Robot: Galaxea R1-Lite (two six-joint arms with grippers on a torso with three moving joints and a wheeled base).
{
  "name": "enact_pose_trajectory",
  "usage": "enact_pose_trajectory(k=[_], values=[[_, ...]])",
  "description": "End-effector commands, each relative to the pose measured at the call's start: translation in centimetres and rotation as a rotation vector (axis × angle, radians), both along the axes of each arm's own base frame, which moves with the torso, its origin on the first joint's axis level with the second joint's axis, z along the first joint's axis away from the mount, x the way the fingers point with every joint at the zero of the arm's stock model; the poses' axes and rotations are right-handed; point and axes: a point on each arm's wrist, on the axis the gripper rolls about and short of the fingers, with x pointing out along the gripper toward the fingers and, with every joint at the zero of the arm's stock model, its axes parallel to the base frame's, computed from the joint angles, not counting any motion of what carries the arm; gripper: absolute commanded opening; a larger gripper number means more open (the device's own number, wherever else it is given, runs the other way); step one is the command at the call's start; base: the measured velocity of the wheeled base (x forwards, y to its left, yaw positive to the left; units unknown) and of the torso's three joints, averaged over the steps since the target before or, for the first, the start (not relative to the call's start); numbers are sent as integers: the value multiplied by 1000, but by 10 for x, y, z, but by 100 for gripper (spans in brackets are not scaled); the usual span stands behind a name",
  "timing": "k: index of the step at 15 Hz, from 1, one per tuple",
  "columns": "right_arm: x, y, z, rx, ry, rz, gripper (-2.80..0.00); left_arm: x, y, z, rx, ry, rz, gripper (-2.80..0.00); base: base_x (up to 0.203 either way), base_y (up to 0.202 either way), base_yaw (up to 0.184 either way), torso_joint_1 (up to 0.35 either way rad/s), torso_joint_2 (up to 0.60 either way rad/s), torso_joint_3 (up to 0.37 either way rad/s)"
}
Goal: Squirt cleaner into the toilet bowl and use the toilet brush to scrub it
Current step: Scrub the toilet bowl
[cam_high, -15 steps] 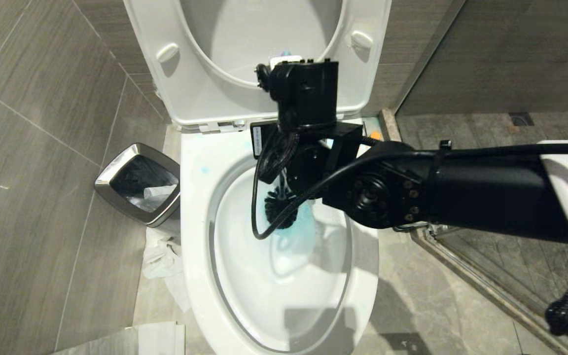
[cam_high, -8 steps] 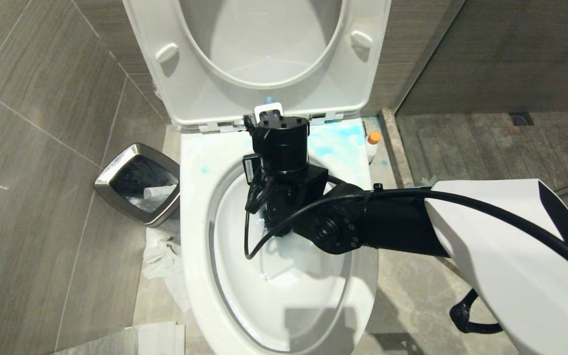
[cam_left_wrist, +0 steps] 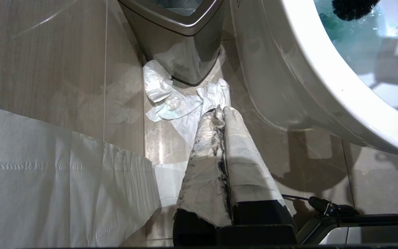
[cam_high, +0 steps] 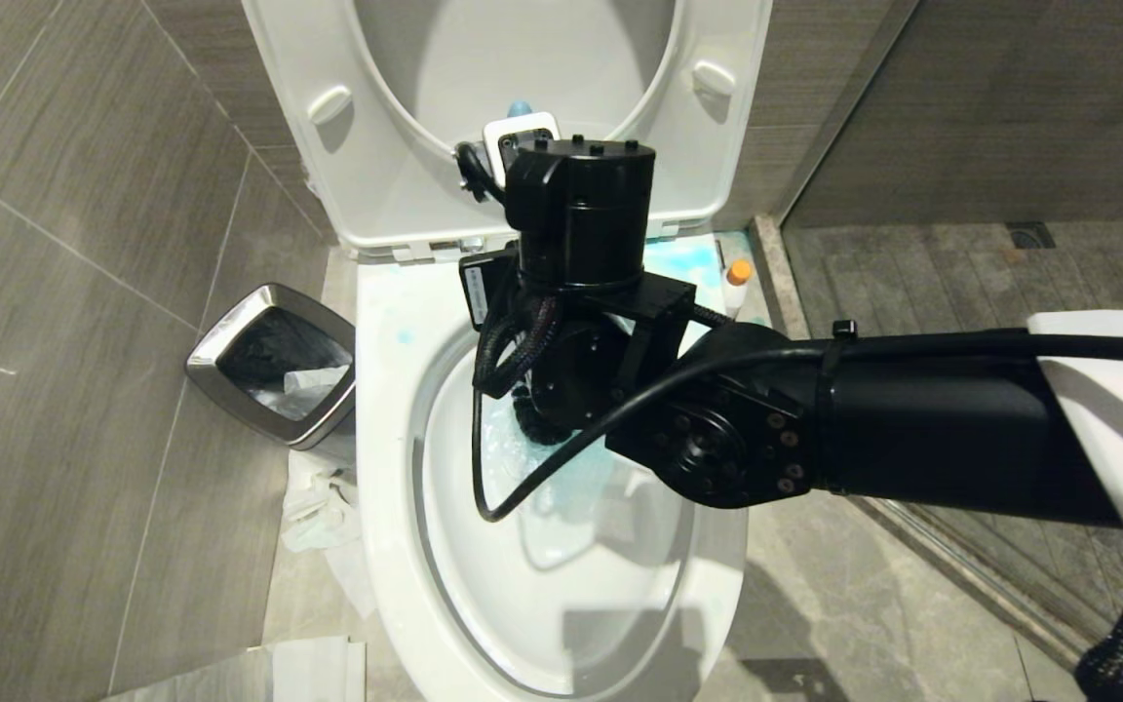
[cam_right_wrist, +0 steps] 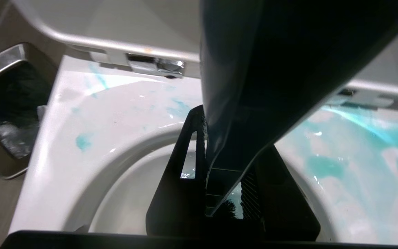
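The white toilet bowl (cam_high: 386, 468) stands open, seat and lid raised, with turquoise cleaner smeared on its rear rim and inside. My right arm's wrist (cam_high: 581, 224) hangs over the bowl's back half and hides the fingers in the head view. In the right wrist view my right gripper (cam_right_wrist: 231, 162) is shut on the dark blue-grey toilet brush (cam_right_wrist: 254, 69) by its handle. The black bristle head (cam_left_wrist: 352, 5) is down inside the bowl in the blue water. The cleaner (cam_high: 737, 283), a white bottle with an orange cap, stands on the floor right of the toilet. My left gripper (cam_left_wrist: 219, 110), wrapped in white tape, is shut and parked low beside the bowl.
A steel-rimmed bin (cam_high: 274, 366) stands left of the toilet, with crumpled paper (cam_high: 323, 507) on the floor below it. A shower threshold and glass panel (cam_high: 922, 546) run along the right. Tiled wall closes the left side.
Half a second ago the right wrist sat lower and nearer the bowl's middle. It has since risen and tilted back toward the raised seat, still gripping the brush. The left arm has not moved.
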Motion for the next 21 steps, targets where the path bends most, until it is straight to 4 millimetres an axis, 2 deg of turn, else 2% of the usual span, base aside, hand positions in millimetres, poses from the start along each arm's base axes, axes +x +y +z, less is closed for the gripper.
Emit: enact_pose_trajectory(k=[1,7,11,14,15,19,21], values=[[-5,-2,2,-13,-45,27,-280,0,0,0,0,2,0,-280,0,0,0,0,0,0],[25,26,-73,-116,-159,25,-280,0,0,0,0,2,1,-280,0,0,0,0,0,0],[30,33,-102,-145,-142,25,-280,0,0,0,0,2,1,-280,0,0,0,0,0,0],[24,25,-121,-206,-93,33,-280,0,0,0,0,2,1,-280,0,0,0,0,0,0],[18,17,-118,-210,-89,33,-280,0,0,0,0,2,0,-280,0,0,0,0,0,0],[0,-7,-62,-132,-149,15,-280,0,0,0,0,2,1,-280,0,0,0,0,0,0],[-5,-16,-41,-106,-168,3,-280,0,0,0,0,2,0,-280,0,0,0,0,0,0]])
